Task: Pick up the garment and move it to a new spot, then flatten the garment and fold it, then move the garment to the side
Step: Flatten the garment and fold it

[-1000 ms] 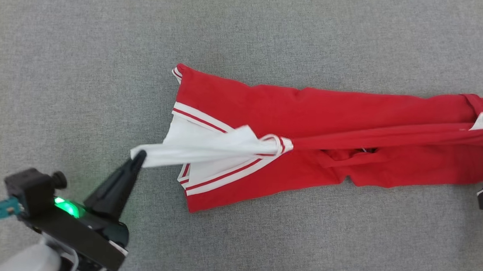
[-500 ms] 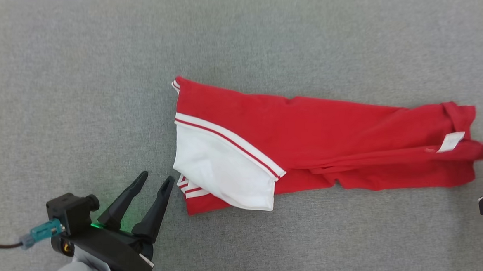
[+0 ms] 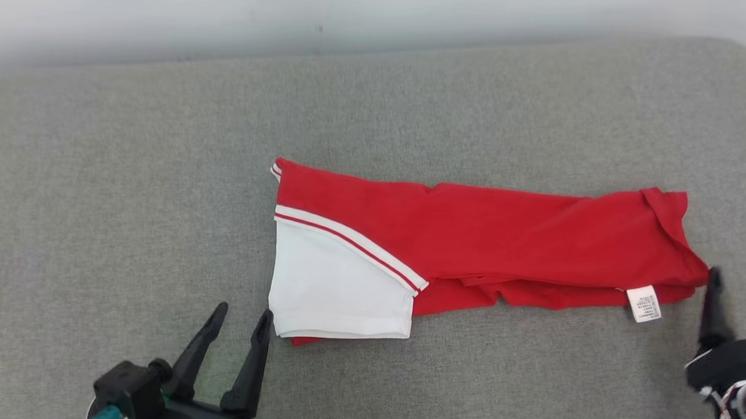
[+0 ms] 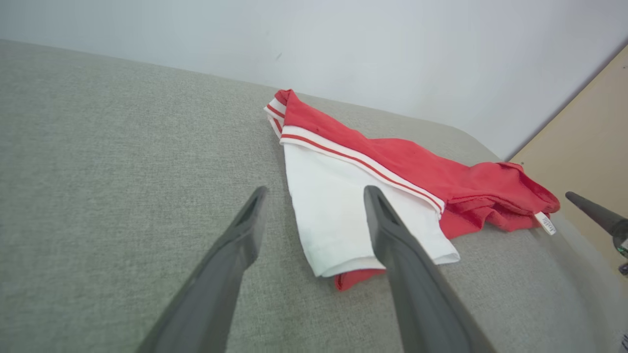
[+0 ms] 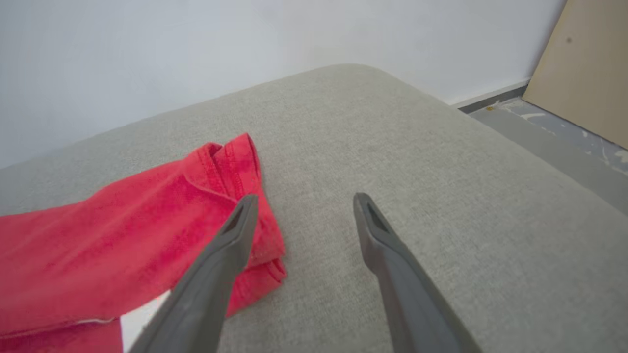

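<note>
Though partly off-frame, right pincer wide.

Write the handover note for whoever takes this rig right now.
Left pincer: open, holding nothing, just off the garment's white end.
Right pincer: open, holding nothing, by the end with the label.
Garment: flat on the grey cushion, a long strip, apparently folded lengthwise, with the white part on top.
Done: it looks laid out with one lengthwise fold.
Left: probably fold it across its length, then move it to the side.
</note>
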You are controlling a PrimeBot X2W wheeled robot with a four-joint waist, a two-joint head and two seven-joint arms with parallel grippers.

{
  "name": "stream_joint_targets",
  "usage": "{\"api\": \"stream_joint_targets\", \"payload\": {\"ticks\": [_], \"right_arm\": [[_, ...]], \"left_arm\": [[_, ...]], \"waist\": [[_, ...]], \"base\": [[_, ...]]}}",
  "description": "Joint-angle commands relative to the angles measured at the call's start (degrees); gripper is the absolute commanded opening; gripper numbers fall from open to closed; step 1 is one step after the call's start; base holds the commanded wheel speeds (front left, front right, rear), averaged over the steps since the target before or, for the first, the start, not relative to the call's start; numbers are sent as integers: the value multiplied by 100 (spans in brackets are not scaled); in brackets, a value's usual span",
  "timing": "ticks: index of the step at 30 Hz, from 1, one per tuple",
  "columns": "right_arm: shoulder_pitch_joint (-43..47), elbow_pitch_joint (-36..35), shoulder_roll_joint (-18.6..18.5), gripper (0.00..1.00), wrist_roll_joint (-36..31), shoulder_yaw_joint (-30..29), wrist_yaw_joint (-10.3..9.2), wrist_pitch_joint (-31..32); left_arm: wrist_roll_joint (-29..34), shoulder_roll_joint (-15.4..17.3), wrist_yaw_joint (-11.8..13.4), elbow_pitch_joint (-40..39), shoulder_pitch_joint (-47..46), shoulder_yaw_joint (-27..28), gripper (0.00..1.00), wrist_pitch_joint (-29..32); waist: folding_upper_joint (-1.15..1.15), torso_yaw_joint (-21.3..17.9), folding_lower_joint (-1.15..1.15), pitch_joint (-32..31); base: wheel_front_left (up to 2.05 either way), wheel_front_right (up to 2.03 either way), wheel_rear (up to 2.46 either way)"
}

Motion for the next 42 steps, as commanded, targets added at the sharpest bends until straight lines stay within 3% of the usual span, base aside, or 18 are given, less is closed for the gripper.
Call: {"api": "stream_joint_targets", "payload": {"ticks": [1,8,15,20,21,22,23,28,42], "right_arm": [[-75,332,125,100,190,84,-6,46],[-593,1107,215,100,1089,375,-6,165],[-923,1809,81,100,1307,655,-6,213],[-1032,2366,224,100,1441,854,-6,439],[-1034,2390,243,64,1468,905,-5,429],[-1033,2401,269,4,1516,954,-1,405],[-1022,2403,285,0,1536,1010,-1,398],[-997,2315,21,0,1633,1108,-7,162],[-1361,1332,-1337,0,1651,1667,-7,-20]], "left_arm": [[174,-64,-77,4,162,82,100,-30],[520,-236,-301,-8,253,147,100,-31],[694,-317,-398,-48,209,183,100,-31],[783,-370,-431,-82,275,287,100,-31],[788,-383,-441,-85,283,314,100,-31],[797,-395,-443,-87,299,333,100,-31],[805,-412,-452,-90,315,358,100,-31],[852,-454,-492,-87,356,435,100,-32],[934,-335,-537,-173,268,477,100,46]], "waist": [[0,39,1,-158],[0,214,1,-74],[0,393,1,23],[0,474,1,27],[0,489,1,22],[0,498,1,17],[0,503,1,10],[0,498,1,-26],[0,377,1,179]], "base": [[0,0,0],[0,0,0],[0,0,0],[0,0,0],[0,0,0],[0,0,0],[0,0,0],[0,0,0],[0,0,0]]}}
